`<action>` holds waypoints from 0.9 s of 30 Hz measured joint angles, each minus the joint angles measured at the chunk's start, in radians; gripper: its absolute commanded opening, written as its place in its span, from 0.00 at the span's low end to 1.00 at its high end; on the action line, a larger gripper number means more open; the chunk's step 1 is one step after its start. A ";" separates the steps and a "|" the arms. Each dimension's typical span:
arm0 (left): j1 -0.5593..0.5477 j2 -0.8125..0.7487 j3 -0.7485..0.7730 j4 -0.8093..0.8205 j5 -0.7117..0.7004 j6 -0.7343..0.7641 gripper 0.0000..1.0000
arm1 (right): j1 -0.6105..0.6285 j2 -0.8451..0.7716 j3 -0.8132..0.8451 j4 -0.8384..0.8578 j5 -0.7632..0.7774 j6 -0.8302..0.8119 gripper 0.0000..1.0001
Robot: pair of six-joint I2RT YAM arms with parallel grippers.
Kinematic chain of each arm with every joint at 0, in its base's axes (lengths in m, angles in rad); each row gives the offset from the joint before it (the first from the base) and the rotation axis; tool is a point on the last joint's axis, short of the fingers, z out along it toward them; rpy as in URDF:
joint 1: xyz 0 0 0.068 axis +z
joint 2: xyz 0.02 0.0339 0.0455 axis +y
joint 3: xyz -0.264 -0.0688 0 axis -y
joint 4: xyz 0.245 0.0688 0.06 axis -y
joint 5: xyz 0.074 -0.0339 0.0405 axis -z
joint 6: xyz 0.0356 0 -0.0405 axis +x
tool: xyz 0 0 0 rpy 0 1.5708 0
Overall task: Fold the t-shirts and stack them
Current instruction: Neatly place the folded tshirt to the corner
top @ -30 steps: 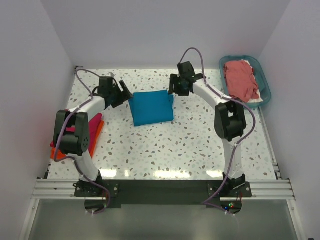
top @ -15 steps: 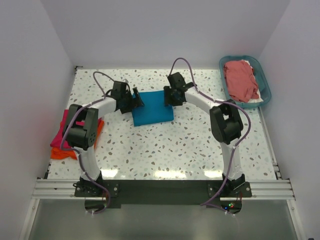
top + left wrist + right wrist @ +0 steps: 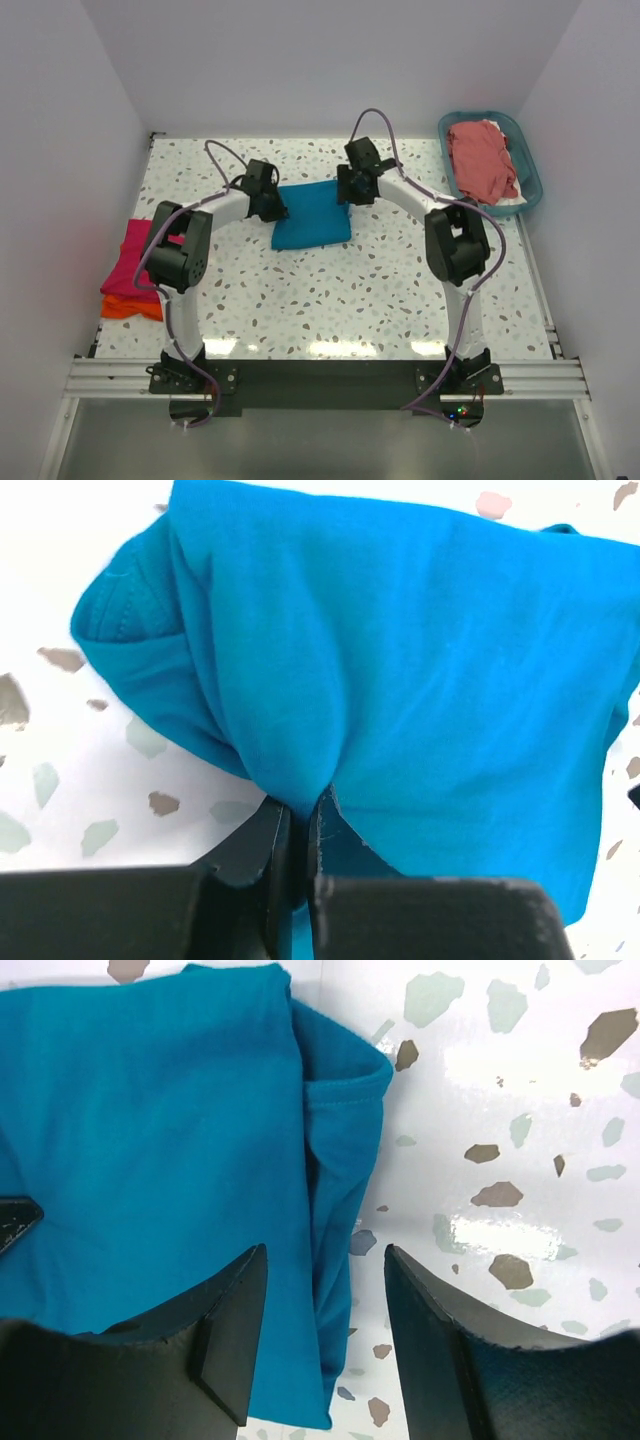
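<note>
Currently: L tool point(image 3: 302, 825) clenched on teal tee point(image 3: 311, 214) edge, R tool point(image 3: 325, 1260) released astride hem; risk: thin pinch slips, fold unravels.

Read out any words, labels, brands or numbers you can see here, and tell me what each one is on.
There is no readable text in any view.
The teal shirt, pink shirt, orange shirt and red shirt are plain, with no print or tag showing.
The basket and the table carry no markings either.
</note>
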 measured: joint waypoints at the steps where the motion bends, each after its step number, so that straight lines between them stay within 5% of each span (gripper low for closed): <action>1: 0.000 0.000 0.008 -0.017 -0.006 -0.014 0.00 | -0.001 -0.002 0.005 -0.002 0.002 0.000 0.55; 8: 0.048 -0.039 0.061 -0.177 -0.063 -0.114 0.00 | -0.002 -0.127 -0.093 -0.010 0.006 0.014 0.56; 15: 0.228 -0.115 0.220 -0.381 -0.137 -0.190 0.00 | 0.006 -0.287 -0.183 -0.005 -0.002 0.025 0.55; 27: 0.453 -0.115 0.462 -0.689 -0.252 -0.207 0.00 | 0.067 -0.303 -0.208 -0.005 -0.002 0.025 0.54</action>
